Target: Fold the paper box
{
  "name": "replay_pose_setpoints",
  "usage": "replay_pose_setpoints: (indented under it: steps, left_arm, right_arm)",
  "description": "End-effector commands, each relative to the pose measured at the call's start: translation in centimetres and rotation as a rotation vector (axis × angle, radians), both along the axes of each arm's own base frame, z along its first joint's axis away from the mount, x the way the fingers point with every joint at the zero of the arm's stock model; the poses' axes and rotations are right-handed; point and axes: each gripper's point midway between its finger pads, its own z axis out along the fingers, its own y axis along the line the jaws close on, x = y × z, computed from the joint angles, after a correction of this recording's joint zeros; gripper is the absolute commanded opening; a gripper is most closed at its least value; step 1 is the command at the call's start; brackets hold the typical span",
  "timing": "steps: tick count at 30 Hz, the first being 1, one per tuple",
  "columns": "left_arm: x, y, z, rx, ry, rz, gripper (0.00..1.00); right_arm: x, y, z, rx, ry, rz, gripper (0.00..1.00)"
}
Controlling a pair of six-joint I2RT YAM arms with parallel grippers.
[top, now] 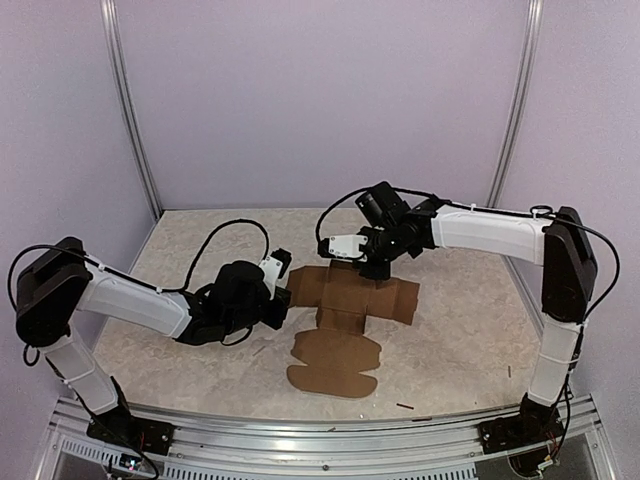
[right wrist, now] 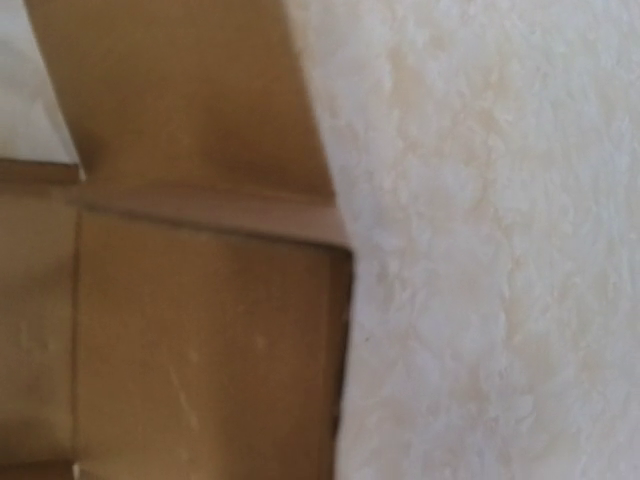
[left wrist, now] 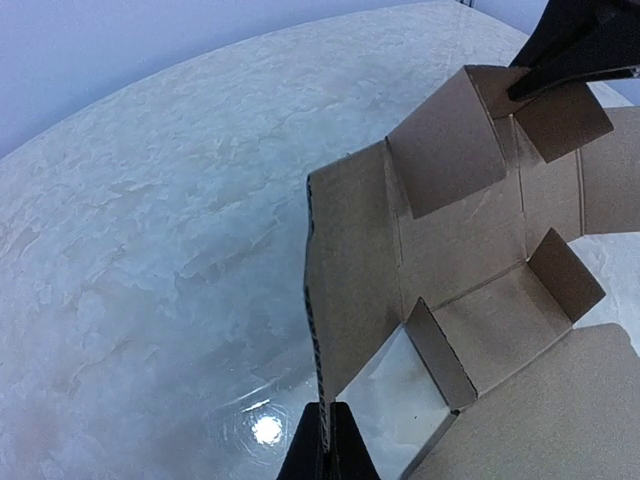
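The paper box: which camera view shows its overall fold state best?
Top external. Only there is the whole paper box visible, a cross-shaped sheet with panels partly raised. Left wrist shows raised panels close up, with the left gripper pinching one edge, but crops the rest. Right wrist shows only a blurred patch of cardboard.

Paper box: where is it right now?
In the top view the paper box lies in the middle of the table, the left gripper pinching its left panel and the right gripper closed on a far flap.
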Motion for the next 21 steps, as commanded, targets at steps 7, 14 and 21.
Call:
replay_pose_setpoints:
  steps: [7,14,21]
  left_arm:
    - [0.5,0.0,0.4,-0.010,-0.069,0.015,0.00]
    - [0.6,1.4,0.9,0.038,-0.161,0.055,0.00]
    - [0.8,1.0,0.4,0.059,-0.140,0.049,0.00]
  right_arm:
    - [0.2,0.1,-0.6,-0.064,-0.039,0.043,0.11]
    - [0.5,0.5,-1.0,-0.085,0.064,0.050,0.12]
    - [1.0,0.7,1.6,-0.027,0.019,0.018,0.10]
